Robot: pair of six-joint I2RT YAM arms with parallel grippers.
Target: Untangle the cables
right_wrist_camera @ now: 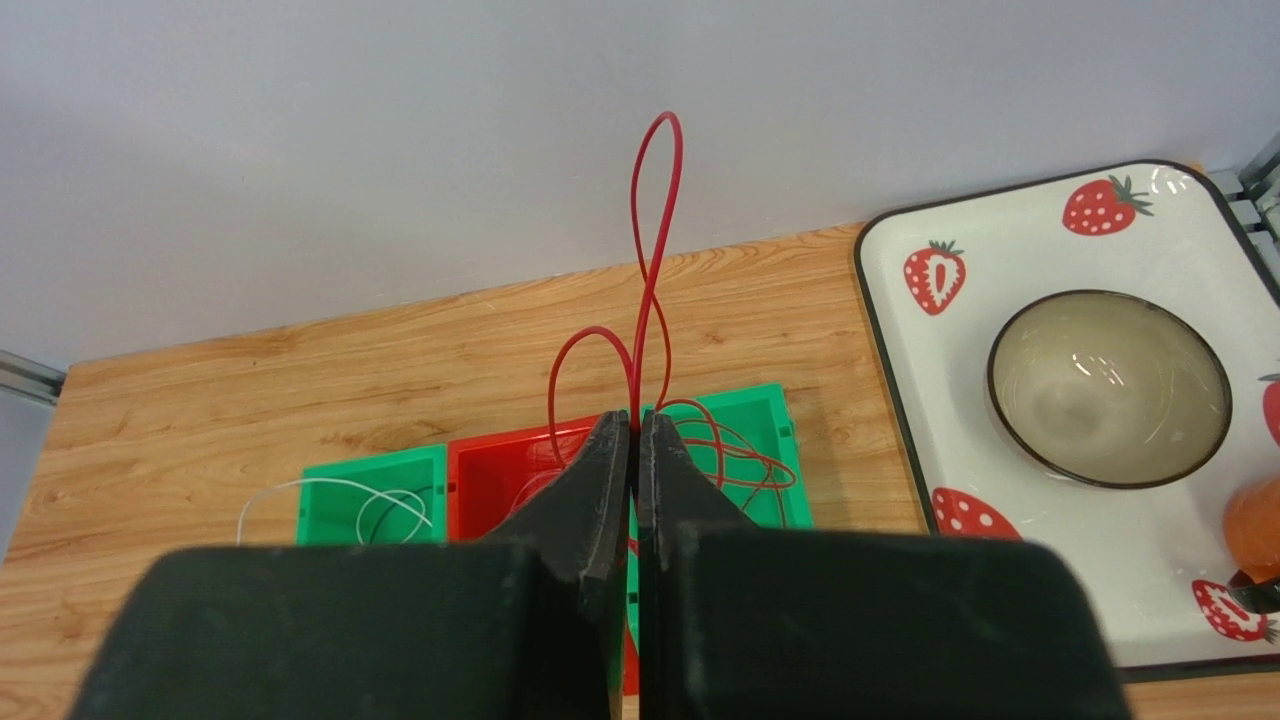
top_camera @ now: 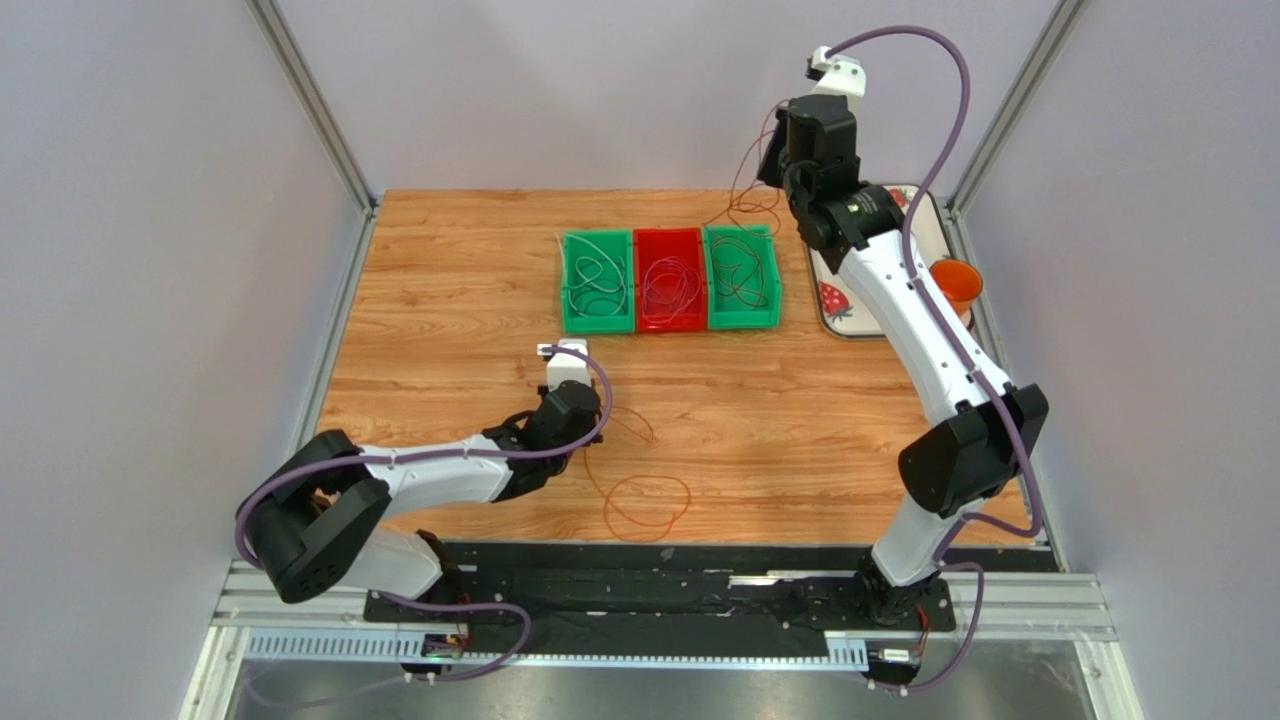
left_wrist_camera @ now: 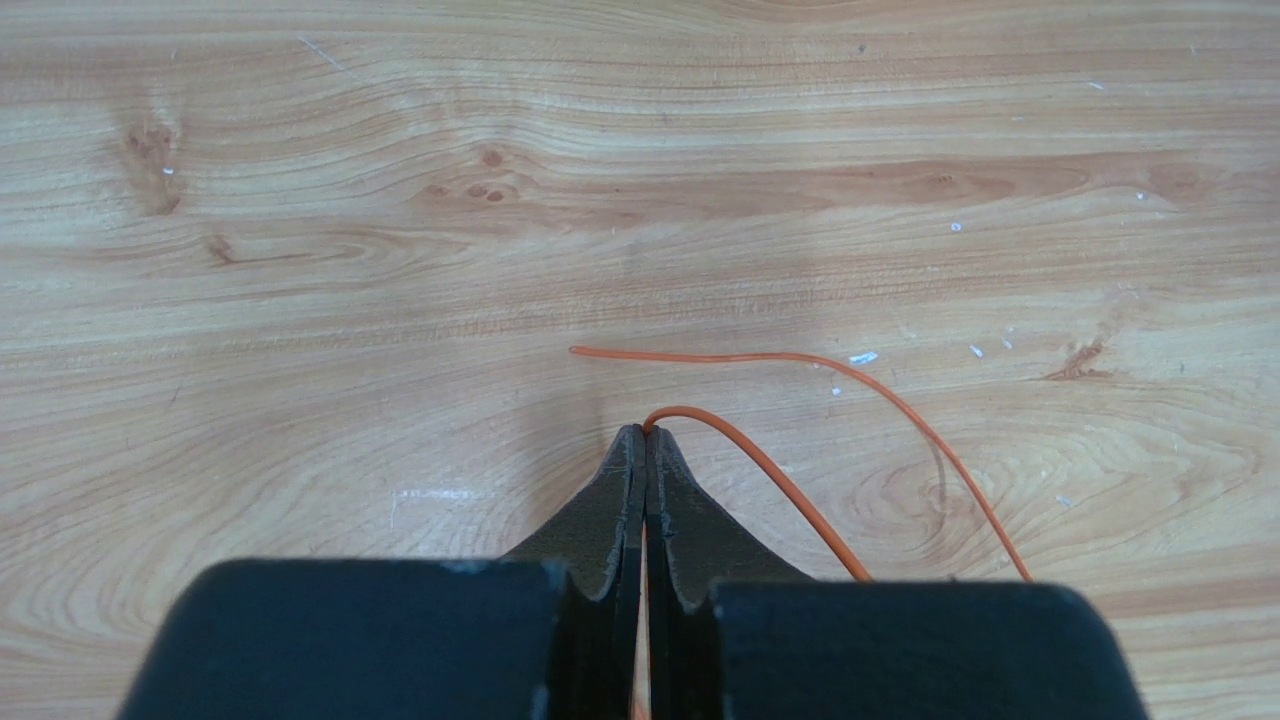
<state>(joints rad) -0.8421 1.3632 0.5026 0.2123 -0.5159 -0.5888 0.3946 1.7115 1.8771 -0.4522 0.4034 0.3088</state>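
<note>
Pinching shut on both sides: my left pincer (left_wrist_camera: 646, 438) holds the orange cable (left_wrist_camera: 781, 477) at the table (left_wrist_camera: 301, 225), my right pincer (right_wrist_camera: 633, 426) a red cable (right_wrist_camera: 657, 195) above the bins (top_camera: 568, 285). Bins part-filled; I judge these two strands remain.

Thin cables (left_wrist_camera: 676, 360) in loose loops

Three bins (top_camera: 670, 326) stand side by side at the far middle of the desk (top_camera: 451, 300), cables (top_camera: 601, 278) in each. Right of them lies a tray (top_camera: 836, 308), a bowl (right_wrist_camera: 1109, 387) on it. On the near desk lies a loose cable (left_wrist_camera: 706, 360), right of the left pincer (left_wrist_camera: 648, 435) and touching its tips. The right pincer (right_wrist_camera: 633, 420) hangs above the rightmost bin, a hanging cable (right_wrist_camera: 649, 300) at its tips.
</note>
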